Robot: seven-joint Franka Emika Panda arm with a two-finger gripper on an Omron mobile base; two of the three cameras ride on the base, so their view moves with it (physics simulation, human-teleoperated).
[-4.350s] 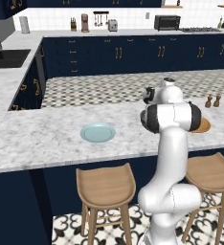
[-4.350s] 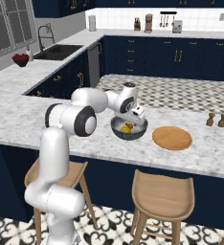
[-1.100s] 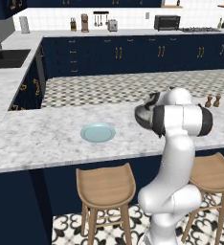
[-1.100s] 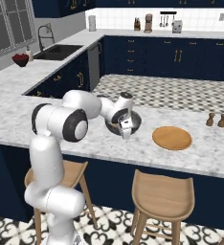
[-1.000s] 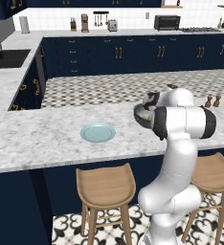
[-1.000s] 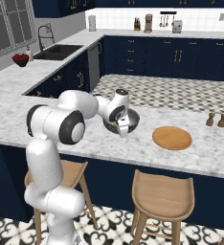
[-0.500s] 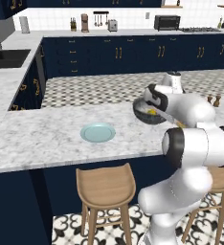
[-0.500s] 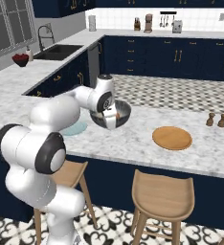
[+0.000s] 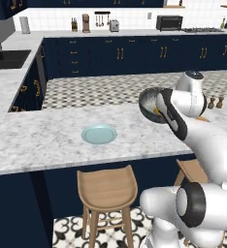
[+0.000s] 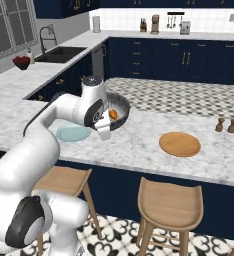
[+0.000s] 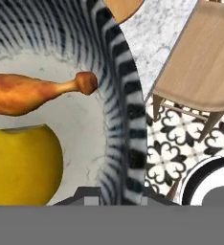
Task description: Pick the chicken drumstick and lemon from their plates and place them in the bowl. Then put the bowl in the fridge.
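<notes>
1. 2 foods, the chicken drumstick (image 11: 30,91) and the lemon (image 11: 23,165), lie inside the bowl (image 10: 118,108).
2. The gripper (image 11: 113,194) is clamped on the bowl's rim, holding it tilted above the marble counter (image 9: 47,140).
3. The blue plate (image 9: 99,134) and the wooden plate (image 10: 179,144) sit on the counter, well apart.
4. 2 wooden stools (image 10: 170,205) stand beneath the counter edge.
</notes>
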